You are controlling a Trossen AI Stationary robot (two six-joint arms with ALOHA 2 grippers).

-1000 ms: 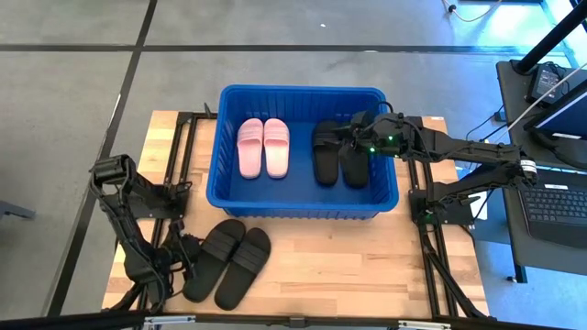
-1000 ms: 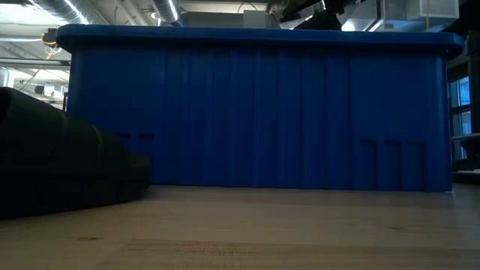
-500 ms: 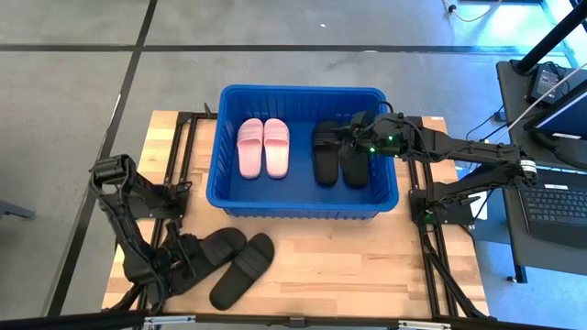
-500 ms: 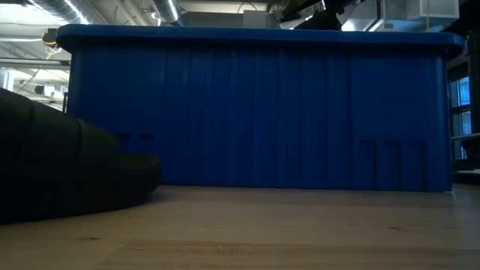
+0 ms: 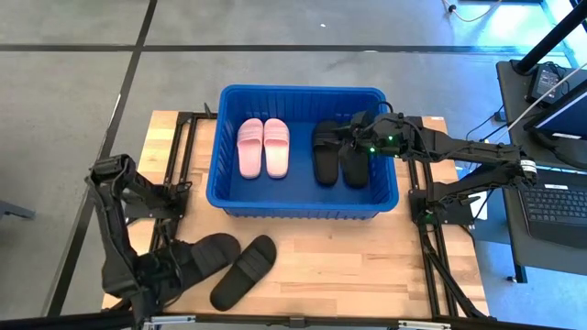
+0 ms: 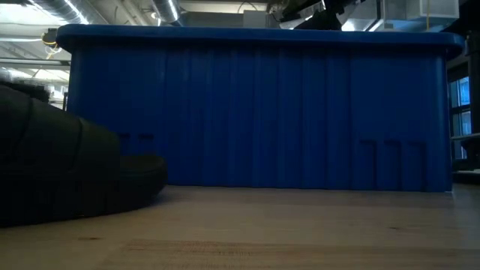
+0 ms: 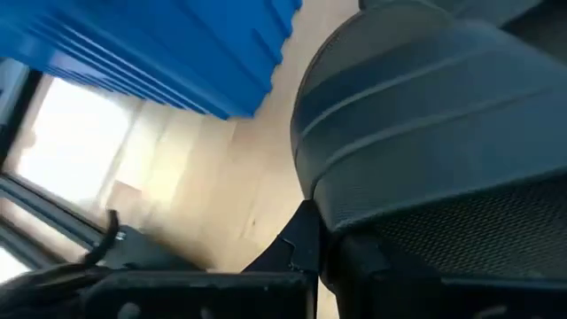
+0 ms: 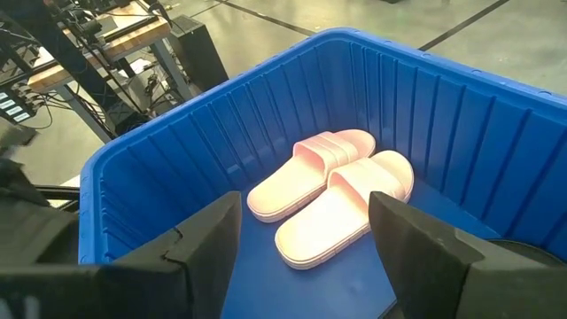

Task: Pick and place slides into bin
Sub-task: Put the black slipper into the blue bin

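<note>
Left gripper (image 5: 170, 272) at the table's (image 5: 367, 266) near-left corner, clamped on the heel end of 1 black slide (image 5: 204, 257); the 2nd black slide (image 5: 244, 271) lies just beside it. Right gripper (image 5: 353, 131) hangs spread, holding nothing, over the black pair (image 5: 336, 158) in the blue bin (image 5: 303, 207), beside the pink pair (image 5: 264, 147).

High view is looking straight down from well above, taking in the whole wooden table (image 5: 367, 266), both arms and surrounding floor. Low view is sitting at tabletop height, facing level across the wood into the near wall of the blue bin (image 6: 255, 112), very close. Left wrist view is pressing right up against a black slide (image 7: 425, 133), with a bin corner behind it. Right wrist view is looking down into the bin at the pink slides (image 8: 332, 190), also showing in the high view.
</note>
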